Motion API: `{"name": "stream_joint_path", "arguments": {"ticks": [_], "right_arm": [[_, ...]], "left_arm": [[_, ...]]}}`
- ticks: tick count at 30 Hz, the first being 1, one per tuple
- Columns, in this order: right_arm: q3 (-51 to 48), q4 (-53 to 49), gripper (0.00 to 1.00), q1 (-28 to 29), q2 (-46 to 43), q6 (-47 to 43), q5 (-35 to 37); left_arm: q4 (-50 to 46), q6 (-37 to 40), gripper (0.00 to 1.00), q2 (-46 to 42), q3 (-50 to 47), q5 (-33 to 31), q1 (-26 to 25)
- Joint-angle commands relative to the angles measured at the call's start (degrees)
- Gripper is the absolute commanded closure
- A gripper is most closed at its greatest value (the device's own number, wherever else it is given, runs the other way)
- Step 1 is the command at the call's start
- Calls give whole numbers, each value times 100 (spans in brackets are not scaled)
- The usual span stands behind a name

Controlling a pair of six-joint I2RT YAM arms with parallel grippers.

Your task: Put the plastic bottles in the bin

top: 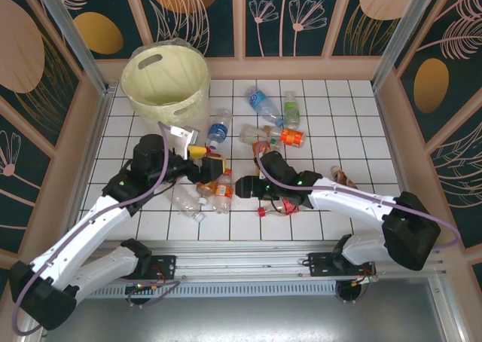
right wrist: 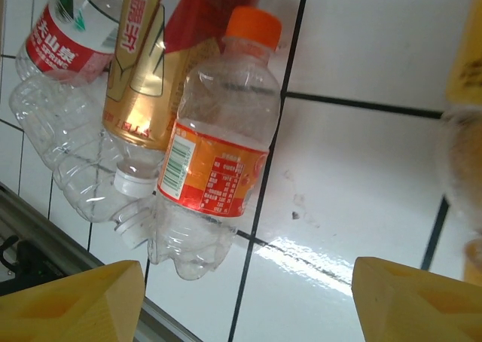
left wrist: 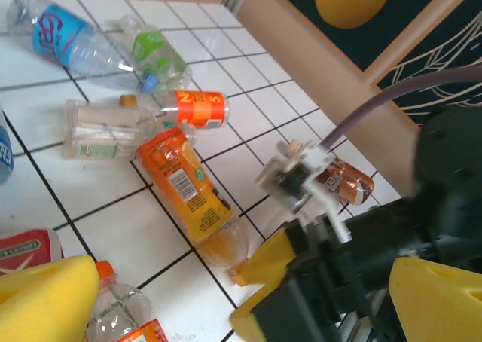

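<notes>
Plastic bottles point(top: 218, 127) lie scattered over the white tiled table point(top: 339, 108), all outside the bin point(top: 166, 78), which stands upright at the far left corner. Toward the back, a blue-labelled bottle point(top: 260, 101) and a green-labelled bottle point(top: 291, 110) lie side by side. Just nearer are a clear bottle point(top: 252, 135) and an orange-labelled bottle point(top: 291, 137). A cluster of bottles point(top: 213, 193) sits between the two arms. The left gripper point(top: 197, 152) hangs above that cluster on the near side of the bin, its yellow fingers spread wide and pinching nothing. The right gripper point(right wrist: 248, 297) points down at the tiles, its fingers apart and bare. An orange-capped bottle point(right wrist: 215, 154) lies on its side just beside one finger, touching a gold-labelled bottle point(right wrist: 139, 78). A red-labelled bottle point(right wrist: 64, 41) lies next to that.
</notes>
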Motion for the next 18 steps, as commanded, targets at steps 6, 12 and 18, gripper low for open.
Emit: {"name": "stream_joint_path", "arguments": {"ticks": [6,12,18], "right_arm": [[257,789,24,489,652,1027,333],[511,970,20,763,1272,1254,461],[604,1208,18,873,1740,1441,566]], "left_arm": [[-318,340,1,-569,48,127,-31],[-244,298,1,-723,-20,169,-31],[-235,303,1,-795,-74,171,-31]]}}
